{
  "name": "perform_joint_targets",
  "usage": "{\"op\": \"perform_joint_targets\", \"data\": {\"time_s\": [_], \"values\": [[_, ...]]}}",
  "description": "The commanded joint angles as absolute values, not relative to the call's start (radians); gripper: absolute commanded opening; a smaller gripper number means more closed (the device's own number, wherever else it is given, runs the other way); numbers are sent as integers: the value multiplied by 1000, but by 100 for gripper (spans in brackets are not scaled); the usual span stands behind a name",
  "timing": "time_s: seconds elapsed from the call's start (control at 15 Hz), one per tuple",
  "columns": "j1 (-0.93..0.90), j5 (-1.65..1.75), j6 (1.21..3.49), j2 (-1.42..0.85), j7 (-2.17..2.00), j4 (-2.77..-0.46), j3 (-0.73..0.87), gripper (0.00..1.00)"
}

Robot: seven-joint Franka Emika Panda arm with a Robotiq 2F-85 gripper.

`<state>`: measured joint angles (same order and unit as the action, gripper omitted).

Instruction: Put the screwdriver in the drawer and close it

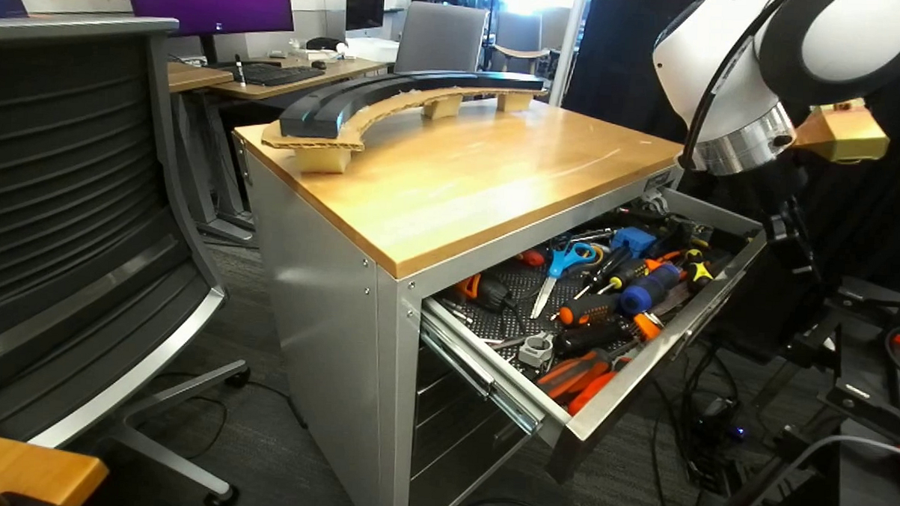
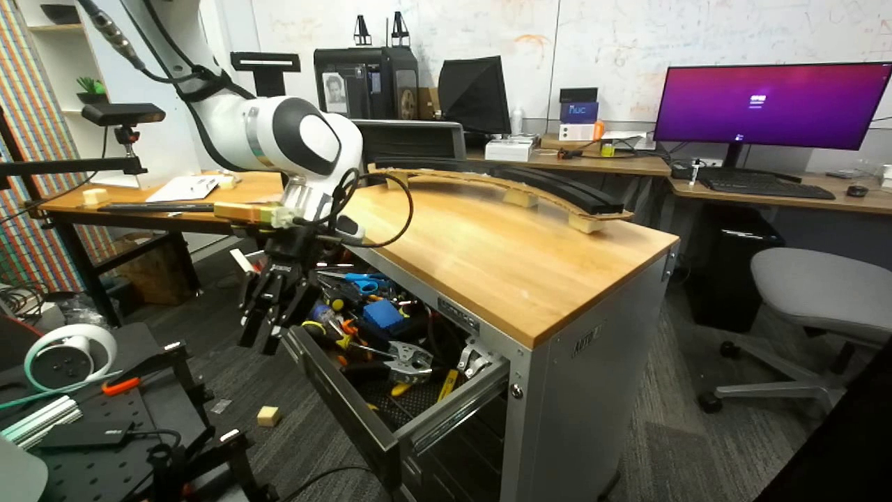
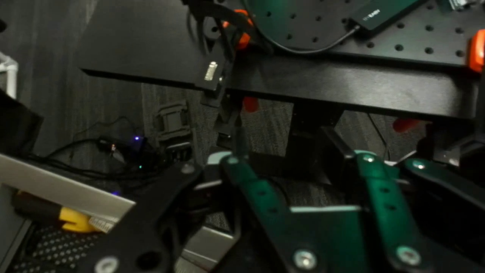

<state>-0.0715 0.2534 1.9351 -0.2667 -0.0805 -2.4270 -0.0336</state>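
Screwdriver can't be singled out; drawer (image 1: 660,341) open, crowded; tool (image 3: 288,143) gapes, holding nothing.

Place: a lab, I'm calling it, sharing space with office desks (image 2: 627,165)!
Whiteboard (image 2: 620,38): scribbles right across!
Monitor (image 2: 770,104): glowing purple, keyboard (image 2: 759,183) just in front.
Drawer (image 1: 664,341): open, crammed with hand tools (image 1: 586,310)!
Plate (image 3: 409,36): black, drilled in rows, lab kit.
My arm (image 2: 230,132): white, cabled!

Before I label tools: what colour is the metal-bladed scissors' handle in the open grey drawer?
The scissors' handle is mainly blue, clearest in an exterior view.
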Motion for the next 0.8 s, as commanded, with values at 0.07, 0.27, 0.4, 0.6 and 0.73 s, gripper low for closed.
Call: {"op": "perform_joint_targets", "data": {"time_s": [0.07, 0.27, 0.4, 0.6, 0.73], "values": [[-31, 90, 2098, -310, -99, -2414, -28, 11], [-21, 25, 2269, -306, -94, -2426, -28, 5], [-20, 12, 2331, -291, -97, -2444, -23, 8], [-32, 41, 2442, -279, -122, -2454, -13, 10], [-44, 69, 2540, -289, -145, -2455, -6, 10]]}}
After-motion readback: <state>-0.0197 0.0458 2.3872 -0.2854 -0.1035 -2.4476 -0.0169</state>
